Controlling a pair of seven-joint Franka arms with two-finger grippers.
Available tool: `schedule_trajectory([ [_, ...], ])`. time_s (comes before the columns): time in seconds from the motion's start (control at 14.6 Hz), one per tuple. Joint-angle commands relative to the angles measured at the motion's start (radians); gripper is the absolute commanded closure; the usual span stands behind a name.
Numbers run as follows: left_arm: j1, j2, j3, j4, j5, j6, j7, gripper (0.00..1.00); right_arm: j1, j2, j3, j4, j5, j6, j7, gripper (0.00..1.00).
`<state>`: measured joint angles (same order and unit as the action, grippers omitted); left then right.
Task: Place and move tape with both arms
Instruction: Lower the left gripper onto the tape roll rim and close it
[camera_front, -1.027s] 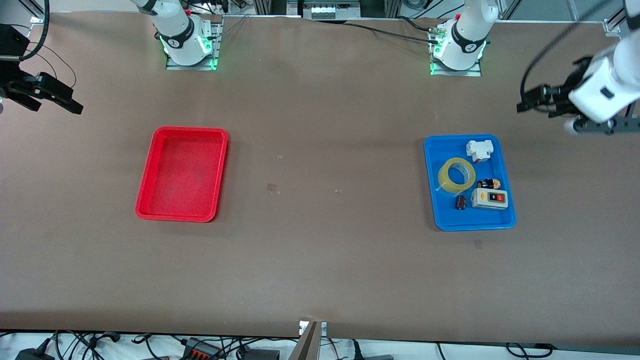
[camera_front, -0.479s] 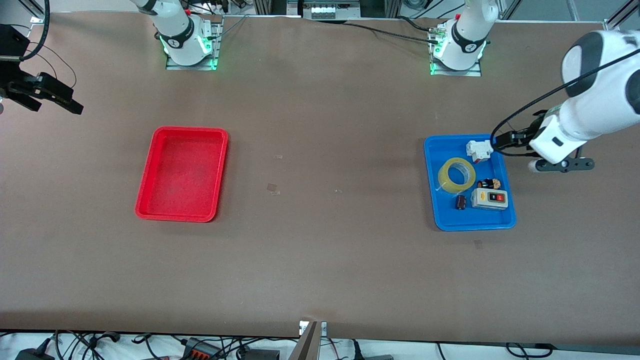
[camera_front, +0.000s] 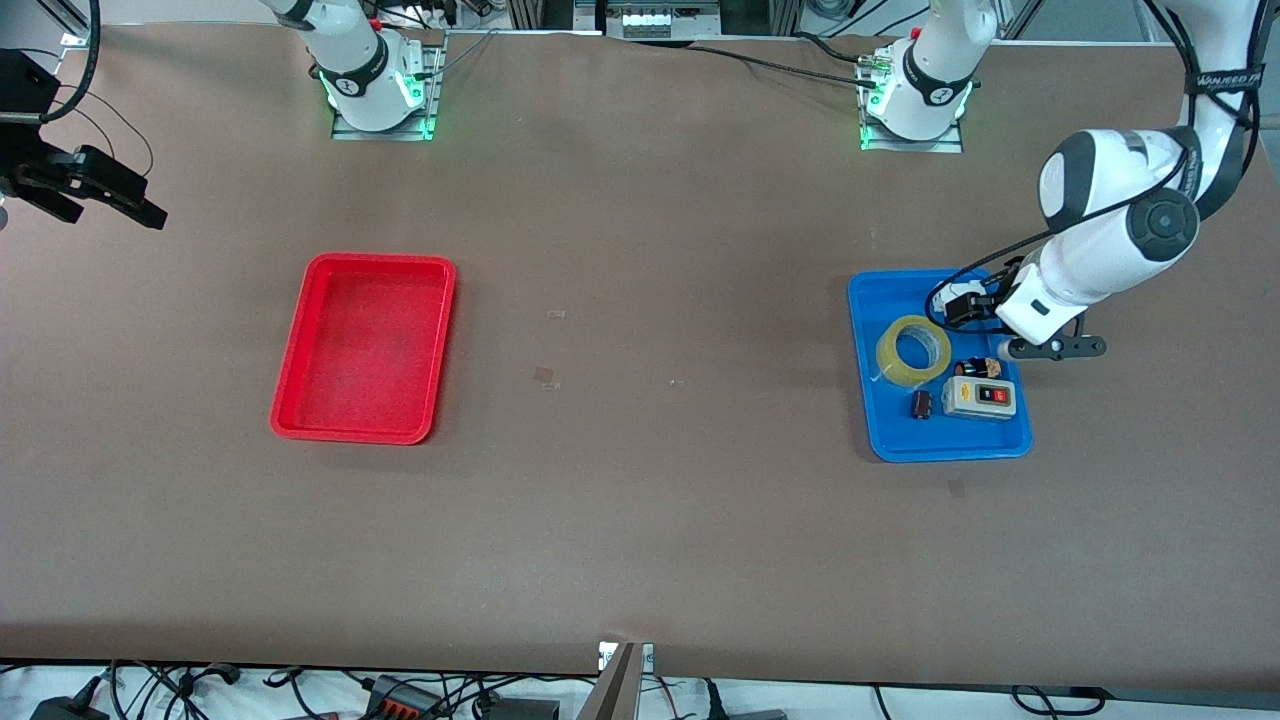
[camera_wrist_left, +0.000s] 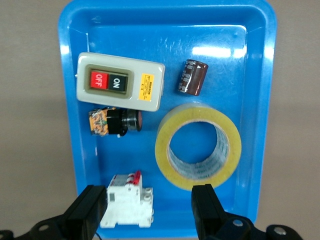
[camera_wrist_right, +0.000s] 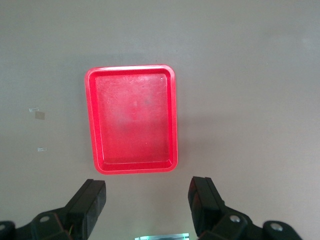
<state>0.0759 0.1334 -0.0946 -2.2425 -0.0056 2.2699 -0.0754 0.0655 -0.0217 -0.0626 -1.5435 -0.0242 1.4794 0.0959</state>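
Both grippers are sitting open: left gripper (camera_wrist_left: 150, 210) hovering over blue tray (camera_wrist_left: 260, 100), tape (camera_wrist_left: 198, 146) at 12 o'clock of capacitor (camera_wrist_left: 193, 77); switch box (camera_wrist_left: 120, 81) reading OFF/ON. Right gripper (camera_wrist_right: 147, 207) is waiting over the table by the red tray (camera_wrist_right: 131, 119).

White breaker block (camera_wrist_left: 128, 199) in the blue plastic tray (camera_wrist_left: 255, 60): in front view partly hidden under the left arm's gripper, some white still seen there. Small black-and-orange part (camera_front: 985, 367) in plain sight in front view. Left gripper (camera_wrist_left: 150, 200): in front view mostly hidden by its own wrist; in left wrist view only finger ends show, rest cut by frame edge. Right gripper (camera_wrist_right: 149, 197): same in right wrist view; in front view sits at left frame edge, arm cut off. Both arms' upper links cut at top of front view. Yellow label on the grey switch box (camera_wrist_left: 120, 85): print too small to read.
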Motion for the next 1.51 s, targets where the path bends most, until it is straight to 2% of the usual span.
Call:
schedule_trajectory([
  [0.0,0.001,0.061,0.001,0.006,-0.011,0.069,0.013,0.0,-0.003,0.003,0.003,0.017,0.003,-0.014,-0.011,0.01],
  [0.34,0.001,0.138,0.001,-0.022,-0.011,0.207,0.013,0.0,-0.003,0.005,0.003,0.016,0.004,-0.013,-0.01,0.01],
  [0.89,-0.008,0.196,-0.005,-0.02,-0.011,0.25,0.011,0.0,-0.004,0.005,0.003,0.016,0.007,-0.017,-0.011,0.01],
  [1.44,-0.015,0.204,-0.013,-0.02,-0.01,0.26,-0.003,0.0,-0.006,0.005,0.003,0.016,0.007,-0.019,-0.018,0.01],
])
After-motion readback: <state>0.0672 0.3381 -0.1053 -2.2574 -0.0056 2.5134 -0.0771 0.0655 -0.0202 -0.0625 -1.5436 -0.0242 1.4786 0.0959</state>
